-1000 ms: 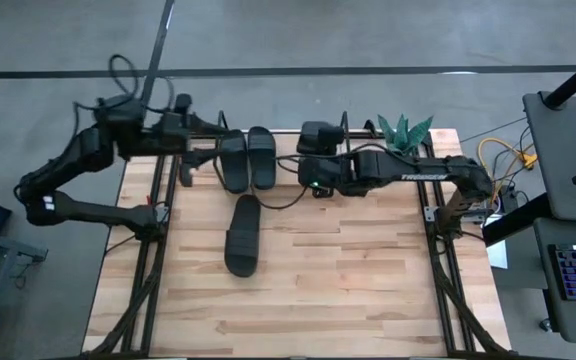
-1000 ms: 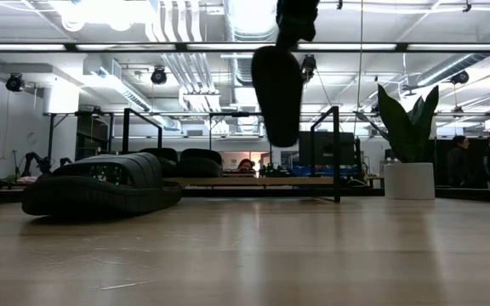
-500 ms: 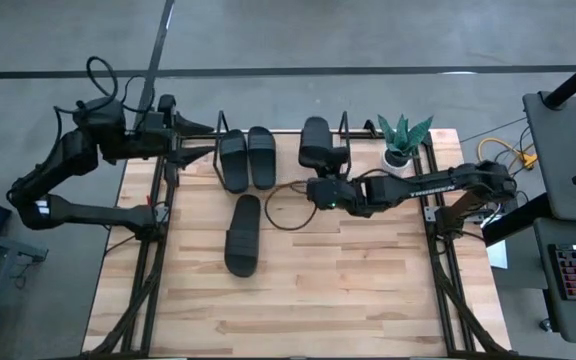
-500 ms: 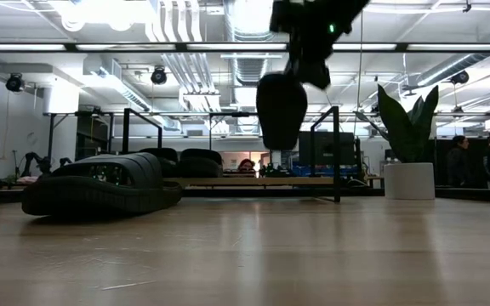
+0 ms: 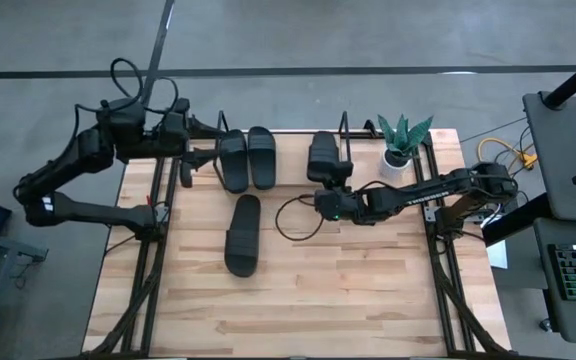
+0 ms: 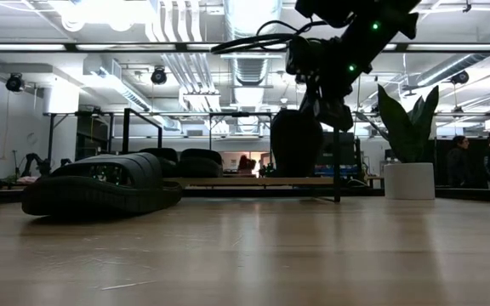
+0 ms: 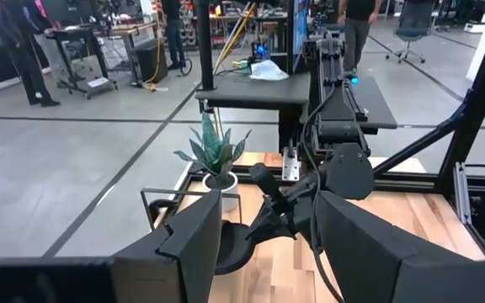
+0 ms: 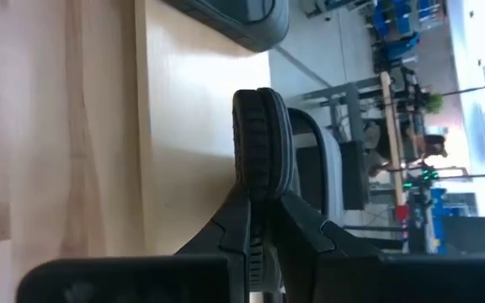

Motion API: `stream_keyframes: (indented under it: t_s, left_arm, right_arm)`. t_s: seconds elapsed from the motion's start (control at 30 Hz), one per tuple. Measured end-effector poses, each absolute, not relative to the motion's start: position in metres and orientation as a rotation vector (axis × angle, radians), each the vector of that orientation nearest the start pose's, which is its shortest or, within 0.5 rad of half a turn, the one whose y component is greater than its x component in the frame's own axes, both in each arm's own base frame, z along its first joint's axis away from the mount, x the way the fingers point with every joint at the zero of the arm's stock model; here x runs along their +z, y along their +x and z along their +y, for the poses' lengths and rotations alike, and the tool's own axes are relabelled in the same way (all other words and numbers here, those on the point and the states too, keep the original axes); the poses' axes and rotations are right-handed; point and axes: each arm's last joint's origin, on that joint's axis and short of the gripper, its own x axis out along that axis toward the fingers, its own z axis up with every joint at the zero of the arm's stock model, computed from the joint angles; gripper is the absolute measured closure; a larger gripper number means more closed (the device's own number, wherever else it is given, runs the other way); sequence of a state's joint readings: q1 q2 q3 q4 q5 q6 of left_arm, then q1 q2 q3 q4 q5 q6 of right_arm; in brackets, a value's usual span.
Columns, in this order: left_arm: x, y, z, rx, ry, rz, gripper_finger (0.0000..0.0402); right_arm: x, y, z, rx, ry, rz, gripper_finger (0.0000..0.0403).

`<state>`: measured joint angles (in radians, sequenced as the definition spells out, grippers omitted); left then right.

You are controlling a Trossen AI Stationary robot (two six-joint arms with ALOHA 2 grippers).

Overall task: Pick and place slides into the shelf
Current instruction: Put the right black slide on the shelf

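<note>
Two black slides point(image 5: 247, 158) lie side by side on the shelf point(image 5: 290, 170), a light board with black wire end frames at the table's far edge. Another slide point(image 5: 243, 235) lies on the tabletop in front of it. My right gripper point(image 5: 330, 188) is shut on a further slide point(image 5: 324, 153) and keeps it just above the shelf's right part; in the low view this slide point(image 6: 296, 143) stands on end over the board point(image 6: 253, 181). My left gripper point(image 5: 204, 131) hovers open beyond the shelf's left end, its fingers point(image 7: 194, 237) around nothing. My right gripper pinches one end of the slide's sole point(image 8: 259, 181) between its two fingers point(image 8: 236, 225), one on each face of the sole. The fingers slant down from the table's near right side, in line with the sole. The slide hangs steeply, free end point(image 6: 296, 170) lowest; whether it touches the board cannot be told.
A potted plant point(image 5: 403, 138) stands at the table's far right corner, right of the shelf's wire end frame point(image 5: 344, 125). A loose cable point(image 5: 298, 215) loops below the right arm. The near half of the wooden tabletop point(image 5: 298, 300) is bare. People stand in the room beyond.
My right gripper has come down and a little toward the table's near edge with the slide, which has sunk from high above the table to just over the shelf board, still on end.
</note>
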<state>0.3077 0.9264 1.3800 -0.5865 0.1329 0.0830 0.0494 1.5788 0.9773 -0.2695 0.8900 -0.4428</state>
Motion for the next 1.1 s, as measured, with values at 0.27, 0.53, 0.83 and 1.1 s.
stream_keyframes:
  t_s: [0.27, 0.53, 0.83, 1.1]
  left_arm:
    - [0.459, 0.156, 0.046, 0.167, 0.046, 0.169, 0.0222]
    - [0.458, 0.159, 0.046, 0.166, 0.045, 0.175, 0.0222]
    - [0.458, 0.159, 0.046, 0.162, 0.044, 0.175, 0.0222]
    - [0.457, 0.159, 0.046, 0.147, 0.042, 0.175, 0.0222]
  right_arm:
    - [0.204, 0.311, -0.006, -0.549, -0.73, 0.977, 0.038]
    - [0.199, 0.308, -0.005, -0.51, -0.655, 1.001, 0.0362]
    - [0.189, 0.297, -0.003, -0.397, -0.377, 1.094, 0.0347]
    - [0.195, 0.299, -0.002, -0.413, -0.263, 1.085, 0.0306]
